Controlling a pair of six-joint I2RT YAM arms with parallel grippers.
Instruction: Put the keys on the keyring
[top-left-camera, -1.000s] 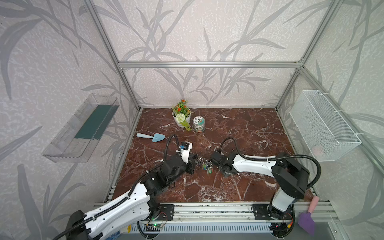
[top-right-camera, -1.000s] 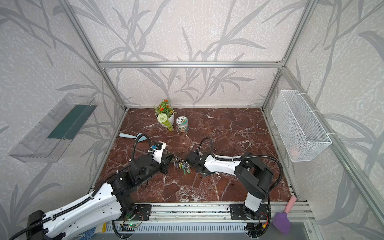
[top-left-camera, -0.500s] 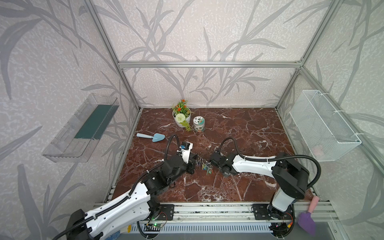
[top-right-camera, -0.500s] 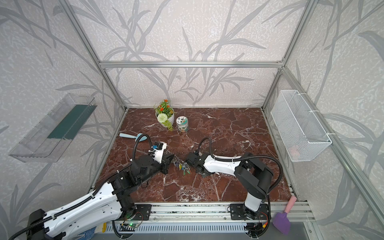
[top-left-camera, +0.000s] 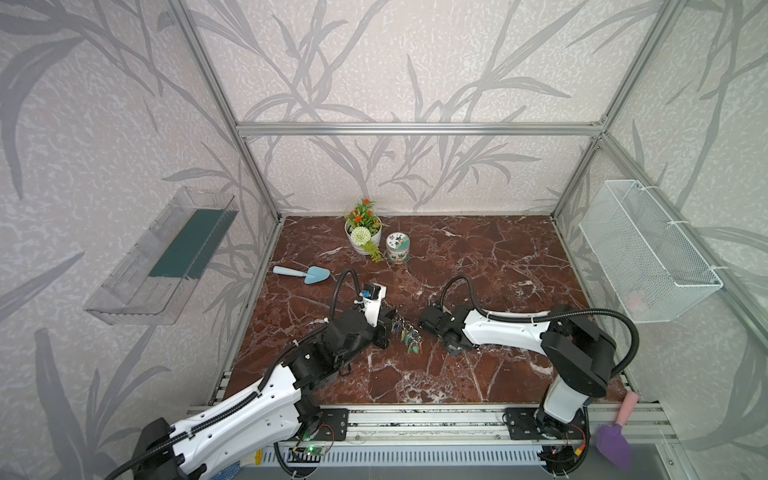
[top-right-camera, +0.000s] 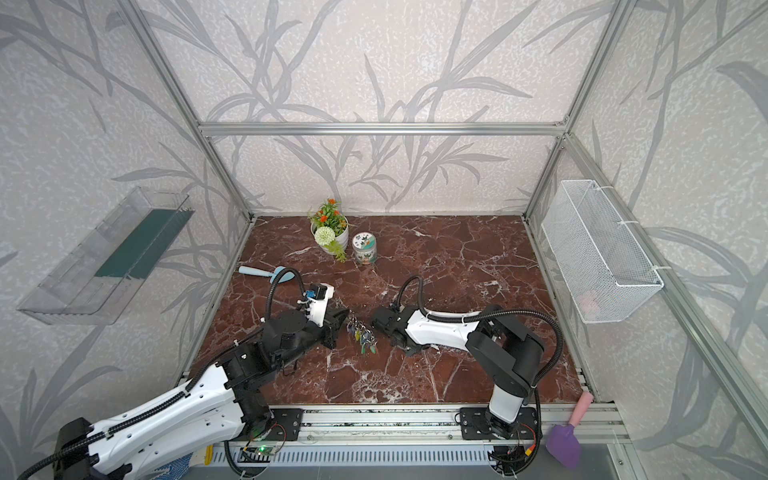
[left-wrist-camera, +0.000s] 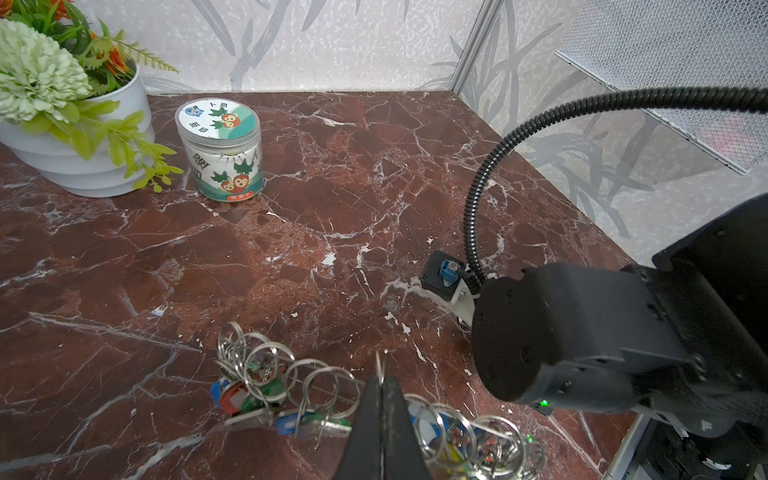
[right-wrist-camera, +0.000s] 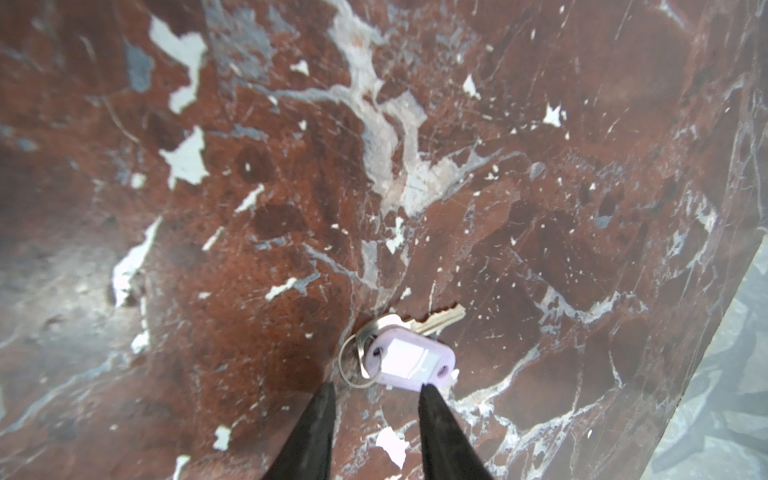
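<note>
The keys (right-wrist-camera: 409, 357), a small metal key on a split ring with a pale lilac tag, lie flat on the marble floor. My right gripper (right-wrist-camera: 378, 388) points down at them, open. Its two black fingertips (right-wrist-camera: 328, 392) stand just short of the tag and ring and hold nothing. In both top views the right gripper (top-left-camera: 454, 350) (top-right-camera: 409, 351) hides the keys. The keyring (top-left-camera: 409, 332) (top-right-camera: 362, 333) hangs as a cluster of small rings and coloured tags (left-wrist-camera: 266, 390). My left gripper (left-wrist-camera: 380, 380) (top-left-camera: 388, 328) is shut on the keyring's thin metal edge.
A white flower pot (top-left-camera: 362, 232) and a printed tin (top-left-camera: 397, 248) stand at the back. A pale blue trowel (top-left-camera: 303, 273) lies at the left. A wire basket (top-left-camera: 648, 249) hangs on the right wall and a clear shelf (top-left-camera: 166, 257) on the left wall.
The right gripper's jaws have spread a little wider above the keys. Neither arm has visibly shifted, and the left gripper still holds the keyring.
</note>
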